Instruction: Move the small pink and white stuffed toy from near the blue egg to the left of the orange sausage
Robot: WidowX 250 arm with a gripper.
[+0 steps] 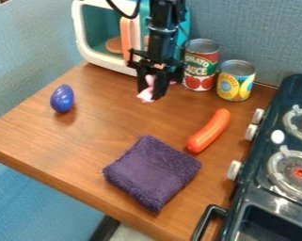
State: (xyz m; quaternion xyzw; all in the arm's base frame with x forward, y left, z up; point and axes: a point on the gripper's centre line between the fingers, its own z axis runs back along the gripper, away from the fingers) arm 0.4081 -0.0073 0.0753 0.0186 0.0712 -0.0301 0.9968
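At the near side, the handle [206, 219] of the stove [266, 141] juts over the bench [115, 127]. The purple cloth [153, 173] lies flat on the wood, with nothing set on it. Just beyond it lies the sausage [210, 131], on its side at a slant, near the cloth's far right corner and apart from the stove. The blue egg [62, 98] rests well apart from these, toward the left edge; the pincer has no hold on any of the three.

Farther back, the pincer [150, 96] hangs down over the bench, to the left of the cans. It looks clamped on the pink thing [146, 95], which shows between and below its fingers. So the grasp seems made, while the release is not. The pink thing is clear of the wood; I cannot make out its full shape.

Behind, the red can [200, 68] and the yellow can [235, 82] stand upright, side by side. The microwave [79, 28] stands at the back left, a brown disc [114, 45] inside.
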